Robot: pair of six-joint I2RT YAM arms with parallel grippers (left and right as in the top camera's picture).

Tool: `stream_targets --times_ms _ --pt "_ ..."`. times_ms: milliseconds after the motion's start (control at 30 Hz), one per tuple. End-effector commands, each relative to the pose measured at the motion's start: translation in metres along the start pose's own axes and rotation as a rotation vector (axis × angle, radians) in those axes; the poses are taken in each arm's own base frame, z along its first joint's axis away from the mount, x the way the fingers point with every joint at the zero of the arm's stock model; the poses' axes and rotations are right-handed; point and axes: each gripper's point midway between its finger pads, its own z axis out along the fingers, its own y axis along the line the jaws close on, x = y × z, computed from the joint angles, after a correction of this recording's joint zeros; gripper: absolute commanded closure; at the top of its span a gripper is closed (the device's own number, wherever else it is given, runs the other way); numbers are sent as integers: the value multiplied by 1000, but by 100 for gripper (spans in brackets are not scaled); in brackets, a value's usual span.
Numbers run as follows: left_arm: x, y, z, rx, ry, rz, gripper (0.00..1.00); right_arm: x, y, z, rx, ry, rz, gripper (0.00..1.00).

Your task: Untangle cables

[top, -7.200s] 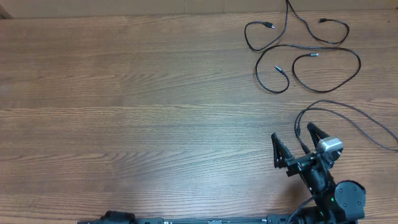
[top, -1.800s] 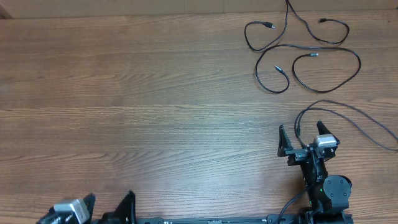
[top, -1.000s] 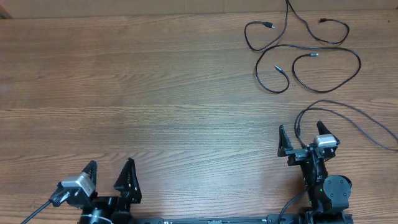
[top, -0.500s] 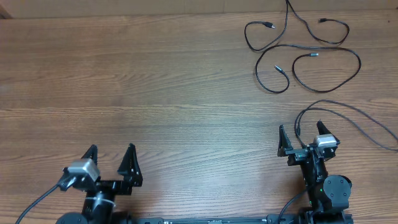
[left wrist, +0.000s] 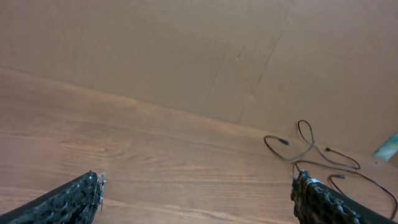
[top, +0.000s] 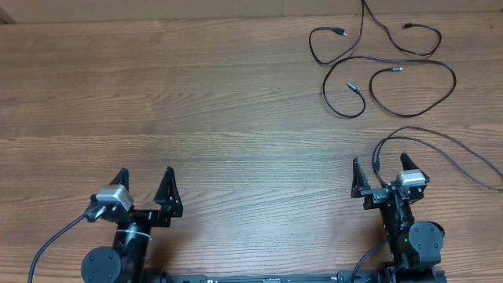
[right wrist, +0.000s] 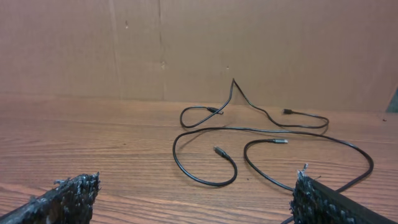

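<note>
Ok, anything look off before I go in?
Only the cables: they lie crossed in loose loops at the far right, one running off the far edge. Another black cord loops right beside the right gripper. Nothing looks damaged.

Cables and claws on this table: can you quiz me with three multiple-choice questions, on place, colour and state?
1. Where do the cables lie on the table?
A. near left corner
B. far right part
C. centre
2. What colour are they?
A. white
B. black
C. red
3. How do the left gripper and right gripper stand?
A. both shut
B. one shut
C. both open
Answers: B, the overhead view shows them far right; B, they are thin black cords; C, each pair of fingers stands wide apart.
</note>
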Motion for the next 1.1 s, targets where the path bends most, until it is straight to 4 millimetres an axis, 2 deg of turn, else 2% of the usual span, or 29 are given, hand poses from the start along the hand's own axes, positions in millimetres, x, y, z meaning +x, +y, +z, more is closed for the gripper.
stream_targets --times_ms 0,267,500,1067 --pt "-2 3 3 -5 -37 50 0 1 -2 0 14 -8 6 0" --pt "-2 5 5 -7 -53 120 0 1 -3 0 14 -8 6 0" --pt "-10 2 8 9 -109 168 0 1 -2 0 14 -8 6 0" --pt "8 9 24 45 -207 186 1 1 -2 0 14 -8 6 0"
